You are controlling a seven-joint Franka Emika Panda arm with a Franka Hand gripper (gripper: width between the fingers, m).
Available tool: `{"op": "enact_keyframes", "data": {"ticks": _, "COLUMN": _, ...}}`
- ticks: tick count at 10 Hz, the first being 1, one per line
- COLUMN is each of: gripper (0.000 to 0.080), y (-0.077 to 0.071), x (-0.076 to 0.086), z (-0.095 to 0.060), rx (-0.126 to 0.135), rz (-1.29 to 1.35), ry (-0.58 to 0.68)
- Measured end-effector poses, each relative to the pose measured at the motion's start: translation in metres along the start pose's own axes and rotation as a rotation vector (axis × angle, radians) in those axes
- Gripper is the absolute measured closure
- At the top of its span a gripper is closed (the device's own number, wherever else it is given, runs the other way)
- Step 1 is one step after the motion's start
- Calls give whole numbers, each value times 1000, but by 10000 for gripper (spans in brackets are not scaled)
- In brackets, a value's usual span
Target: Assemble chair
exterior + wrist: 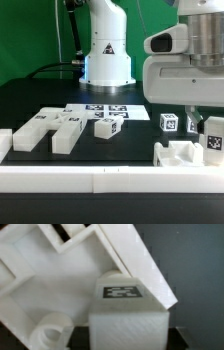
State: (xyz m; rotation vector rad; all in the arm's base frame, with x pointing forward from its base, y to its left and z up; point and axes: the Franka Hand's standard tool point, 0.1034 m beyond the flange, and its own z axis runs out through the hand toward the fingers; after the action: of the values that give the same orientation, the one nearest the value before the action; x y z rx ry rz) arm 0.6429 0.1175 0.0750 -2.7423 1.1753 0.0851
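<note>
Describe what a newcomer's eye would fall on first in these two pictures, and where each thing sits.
The big glossy robot arm fills the upper right, its tool down at the exterior view's right, shut among tagged chair pieces. Toward the exterior view's left lie notched white blocks, behind the long border rail. The wrist view is filled by several white pieces close up, one tagged.

No readable text; warning triangle [108, 48] on robot base [107, 68]; tag [122, 292] on chair piece [125, 328].
</note>
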Motion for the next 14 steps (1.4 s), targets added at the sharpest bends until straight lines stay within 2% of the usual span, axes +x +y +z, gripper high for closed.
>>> {"op": "enact_keyframes", "data": {"ticks": 4, "gripper": 505, "y": 0, "x": -2, "z": 1, "rx": -6, "rz": 303, "ry": 3}}
{"op": "enact_keyframes", "data": {"ticks": 7, "gripper": 505, "y": 0, "x": -2, "z": 1, "rx": 2, "rz": 512, "ry": 2}}
{"op": "enact_keyframes", "data": {"ticks": 8, "gripper": 421, "y": -3, "x": -2, "z": 1, "rx": 25, "rz": 572, "ry": 3}}
{"op": "enact_keyframes", "data": {"ticks": 9, "gripper": 285, "y": -2, "x": -3, "z": 1, "rx": 23, "rz": 532, "ry": 3}}
{"op": "enact_keyframes", "data": {"ticks": 10, "gripper": 285, "y": -2, "x": -3, "z": 2, "rx": 22, "rz": 525, "ry": 3}}
{"op": "enact_keyframes", "data": {"ticks": 11, "gripper": 178, "y": -2, "x": -4, "z": 2, "rx": 15, "rz": 493, "ry": -1}}
{"op": "enact_keyframes", "data": {"ticks": 12, "gripper": 158, "y": -3, "x": -9, "z": 0, "rx": -7, "rz": 469, "ry": -18}}
{"op": "enact_keyframes", "data": {"ticks": 14, "gripper": 151, "y": -5, "x": -10, "z": 0, "rx": -5, "rz": 306, "ry": -17}}
